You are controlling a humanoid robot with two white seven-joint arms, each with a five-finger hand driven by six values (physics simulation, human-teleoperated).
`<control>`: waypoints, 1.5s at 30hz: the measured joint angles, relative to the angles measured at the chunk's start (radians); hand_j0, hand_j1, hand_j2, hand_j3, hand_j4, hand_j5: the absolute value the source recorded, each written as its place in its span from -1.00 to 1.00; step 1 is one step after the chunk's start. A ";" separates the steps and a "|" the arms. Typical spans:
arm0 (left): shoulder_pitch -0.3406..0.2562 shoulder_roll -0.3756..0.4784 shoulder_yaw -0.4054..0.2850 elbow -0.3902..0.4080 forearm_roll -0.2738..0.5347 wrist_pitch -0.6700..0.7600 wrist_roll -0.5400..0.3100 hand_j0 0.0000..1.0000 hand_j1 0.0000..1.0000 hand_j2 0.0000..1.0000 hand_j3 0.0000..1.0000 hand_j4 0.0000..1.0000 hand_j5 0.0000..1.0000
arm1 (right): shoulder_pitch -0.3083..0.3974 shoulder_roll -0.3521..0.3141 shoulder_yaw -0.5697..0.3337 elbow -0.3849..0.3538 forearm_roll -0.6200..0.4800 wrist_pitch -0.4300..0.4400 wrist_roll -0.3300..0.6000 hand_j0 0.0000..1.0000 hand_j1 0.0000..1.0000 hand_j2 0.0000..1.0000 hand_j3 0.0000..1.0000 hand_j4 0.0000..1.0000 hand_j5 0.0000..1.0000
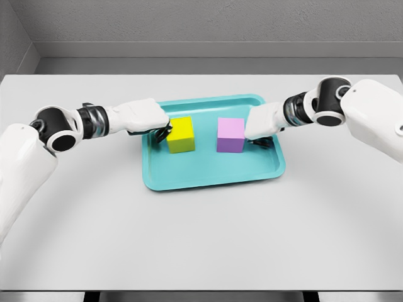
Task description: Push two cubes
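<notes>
Cubes, two in number, sit inside the teal tray [211, 179], which serves as the reference for all positions below. Yellow cube [181, 134] occupies the tray's left half, toward the far side of the floor. Pink cube [230, 135] occupies the right half, level with the yellow one. A clear strip of tray floor separates them; they do not touch. Both stand flat and square on the tray floor, not tilted.

Left hand [146, 117] reaches over the tray's left rim. Its white back faces the camera, and its dark fingers [164, 133] curl downward against the left face of the yellow cube. Contact appears to be made on that face. The fingers are bent inward rather than spread, and they enclose nothing; the cube is beside them, not within them.

Right hand [264, 121] reaches over the tray's right rim. Its palm edge lies against, or just beside, the right face of the pink cube. Only a little of its dark fingers shows beneath the white shell, near the tray floor, so whether they are apart or together cannot be told.

Tray rests on the grey table [201, 239], nearer the far edge than the near edge, roughly central left to right. Both white arms extend from the picture's sides toward the tray, one on each flank.
</notes>
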 measured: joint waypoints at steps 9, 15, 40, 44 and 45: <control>0.000 0.001 -0.001 -0.008 -0.005 -0.005 0.002 -0.57 -0.57 -0.57 -0.57 -0.57 -0.57 | -0.006 0.000 0.006 0.001 0.001 -0.006 0.001 -0.71 -0.71 -0.71 -0.71 -0.71 -0.71; -0.003 0.017 0.006 -0.018 0.003 -0.006 0.005 -0.57 -0.57 -0.57 -0.57 -0.57 -0.57 | -0.014 0.000 0.017 0.003 0.001 -0.005 0.001 -0.71 -0.71 -0.71 -0.71 -0.71 -0.71; -0.009 0.046 0.010 -0.034 0.029 -0.006 0.005 -0.57 -0.57 -0.57 -0.57 -0.57 -0.57 | -0.021 0.035 0.025 0.010 -0.001 0.006 0.000 -0.71 -0.71 -0.71 -0.71 -0.71 -0.71; -0.008 0.047 0.010 -0.034 0.029 -0.006 0.005 -0.57 -0.57 -0.57 -0.57 -0.57 -0.57 | -0.020 0.035 0.026 0.018 0.001 0.005 0.001 -0.71 -0.71 -0.71 -0.71 -0.71 -0.71; -0.008 0.046 0.010 -0.033 0.029 -0.006 0.005 -0.57 -0.57 -0.57 -0.57 -0.57 -0.57 | -0.020 0.035 0.026 0.020 0.001 0.005 0.001 -0.71 -0.71 -0.71 -0.71 -0.71 -0.71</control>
